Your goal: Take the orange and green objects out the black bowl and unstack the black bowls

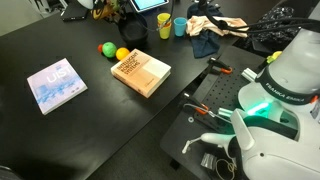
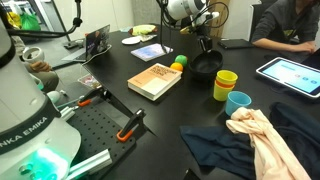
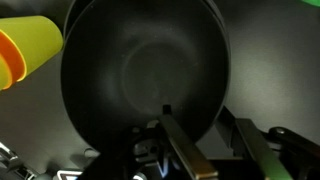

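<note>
in the wrist view the black bowl (image 3: 140,70) is seen from above and fills most of the frame, with the yellow cup (image 3: 25,50) just beside its rim. the gripper (image 3: 215,148) is set over the bowl's edge, one finger (image 3: 185,150) inside and the other outside. the jaws are held partly apart, and whether the rim is pinched cannot be told. in an exterior view the orange ball (image 2: 175,69) and green ball (image 2: 181,62) are found out on the worktop (image 2: 110,75), touching each other, between the tan book (image 2: 155,80) and the bowl.
</note>
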Robot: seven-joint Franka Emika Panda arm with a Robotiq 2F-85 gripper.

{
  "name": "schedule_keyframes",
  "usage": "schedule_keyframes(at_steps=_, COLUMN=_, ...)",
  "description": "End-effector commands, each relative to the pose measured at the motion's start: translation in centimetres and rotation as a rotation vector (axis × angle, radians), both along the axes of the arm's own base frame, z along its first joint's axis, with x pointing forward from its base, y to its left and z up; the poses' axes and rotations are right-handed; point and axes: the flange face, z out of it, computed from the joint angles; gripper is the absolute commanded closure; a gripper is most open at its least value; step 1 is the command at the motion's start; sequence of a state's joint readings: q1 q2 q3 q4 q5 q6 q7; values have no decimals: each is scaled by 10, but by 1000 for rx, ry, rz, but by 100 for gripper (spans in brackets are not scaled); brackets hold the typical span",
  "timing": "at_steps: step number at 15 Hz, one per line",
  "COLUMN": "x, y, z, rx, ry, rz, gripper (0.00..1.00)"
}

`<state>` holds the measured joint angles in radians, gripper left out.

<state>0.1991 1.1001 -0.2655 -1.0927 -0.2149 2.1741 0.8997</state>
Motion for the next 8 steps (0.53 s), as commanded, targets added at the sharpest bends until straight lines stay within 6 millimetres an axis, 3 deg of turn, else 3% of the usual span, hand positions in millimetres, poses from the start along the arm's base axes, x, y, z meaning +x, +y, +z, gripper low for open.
schedule_keyframes(at_steps=1, x=12, y=0, z=19, rx=-38, ry=-32, rz=-10, gripper=81)
schedule_keyframes(at_steps=3, x=13, y=-2, z=23, rx=-34, ry=-30, rz=-19, gripper=96)
schedule_keyframes(at_steps=8, x=5, y=-10, z=11, rx=-14, ry=5, rz=-58, gripper=98)
